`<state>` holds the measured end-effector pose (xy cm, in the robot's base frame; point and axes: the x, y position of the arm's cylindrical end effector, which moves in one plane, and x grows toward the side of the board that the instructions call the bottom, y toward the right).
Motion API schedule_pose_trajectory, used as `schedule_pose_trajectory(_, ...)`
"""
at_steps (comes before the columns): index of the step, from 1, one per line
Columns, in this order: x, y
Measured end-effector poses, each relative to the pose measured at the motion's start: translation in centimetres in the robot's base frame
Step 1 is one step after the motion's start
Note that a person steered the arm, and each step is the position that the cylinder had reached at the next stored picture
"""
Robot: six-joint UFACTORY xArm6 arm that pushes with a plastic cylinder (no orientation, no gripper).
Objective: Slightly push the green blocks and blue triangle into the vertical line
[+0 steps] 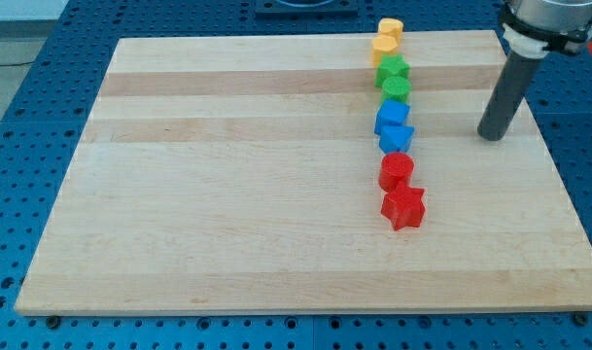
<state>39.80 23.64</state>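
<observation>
Eight small blocks are sitting in a line that is running from the view's top toward the view's bottom, on the right half of the wooden tabletop (227,194).

At the top, two yellow blocks are touching. The upper yellow block (390,29) is sitting right at the far edge of the tabletop, and the lower yellow block (384,47) is sitting just under it, a tiny bit to the view's left.

Next, the green star block (393,69) is sitting just below the yellow ones. The second green block (397,89), more rounded, is touching it from below.

Under those, the blue block (392,116) is pressing against the blue triangle (397,137), which is lying just below it.

Last, the round red block (397,170) and the red star block (404,205) are sitting at the bottom of the line, touching. The red star is leaning a little to the view's right of the rest.

The arm has no end effector with jaws, only a dark rod, so nothing is being held. My tip (490,137) is resting on the tabletop at the view's right of the line, about level with the blue triangle. It is staying well apart from all the blocks and is not touching any of them.
</observation>
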Motion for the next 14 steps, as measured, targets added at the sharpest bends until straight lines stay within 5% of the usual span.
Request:
schedule_pose_trajectory(2,-4.9,0.7)
schedule_pose_trajectory(5,-10.4,-5.8)
schedule_pose_trajectory(14,-6.8,-8.2)
